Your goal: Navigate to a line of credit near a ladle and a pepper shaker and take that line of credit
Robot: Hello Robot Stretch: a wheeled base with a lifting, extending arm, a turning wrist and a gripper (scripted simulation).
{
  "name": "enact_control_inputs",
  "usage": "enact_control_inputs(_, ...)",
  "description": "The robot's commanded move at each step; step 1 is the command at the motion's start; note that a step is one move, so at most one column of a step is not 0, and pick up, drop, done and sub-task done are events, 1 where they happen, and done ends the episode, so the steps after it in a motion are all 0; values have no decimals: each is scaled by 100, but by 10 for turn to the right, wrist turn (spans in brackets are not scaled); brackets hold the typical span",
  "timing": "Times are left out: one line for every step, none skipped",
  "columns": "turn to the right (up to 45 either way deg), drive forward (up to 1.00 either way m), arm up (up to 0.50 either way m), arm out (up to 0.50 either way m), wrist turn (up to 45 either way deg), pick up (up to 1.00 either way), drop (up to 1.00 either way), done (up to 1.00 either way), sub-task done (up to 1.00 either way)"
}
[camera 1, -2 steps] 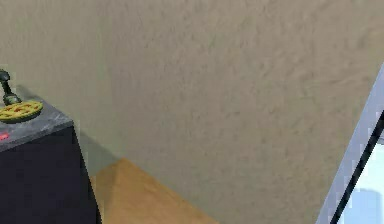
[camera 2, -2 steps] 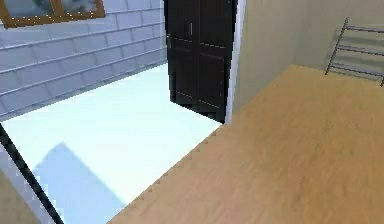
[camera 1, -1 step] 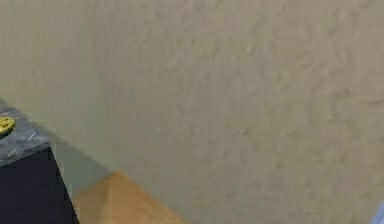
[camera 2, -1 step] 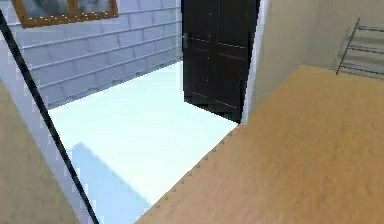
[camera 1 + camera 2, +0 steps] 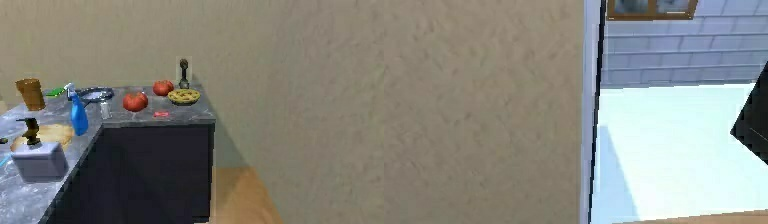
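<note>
1. A small flat red thing [image 5: 161, 114] lies on the grey counter [image 5: 195, 117], close to its front edge. It is too small for me to tell if it is the line of credit
2. I cannot tell how the gripper is set, so I say where things are by the things next to them
3. Just behind the small flat red thing sit two round red fruits. One [image 5: 135, 101] is a bit to the forward view's left and the other [image 5: 163, 88] is farther back
4. A tan round dish [image 5: 183, 96] with a criss-cross top sits just beside the back fruit, toward the counter's end
5. A dark shaker [image 5: 183, 70] stands upright behind the dish, against the tan wall [image 5: 300, 90]
6. Farther along the forward view's left there is a shiny metal pan [image 5: 93, 95], a blue spray bottle [image 5: 78, 112], a little green thing [image 5: 55, 92] and a brown cup [image 5: 30, 94]
7. Nearer the camera a soap pump [image 5: 32, 133] sits on top of its pale box [image 5: 40, 161]
8. Under the counter are dark cupboards [image 5: 150, 170], and a wooden floor [image 5: 240, 200] lies beside them
9. In the arm side view a big tan wall [image 5: 484, 110] is close by, with a dark edge [image 5: 592, 130] running up beside it
10. Past that edge is a pale floor [image 5: 674, 140], a grey plank wall [image 5: 684, 50] and a wooden frame [image 5: 652, 8] at the top
</note>
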Motion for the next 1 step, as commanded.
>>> enact_control_inputs(390, 0, 0, 0, 0, 0, 0, 0, 0)
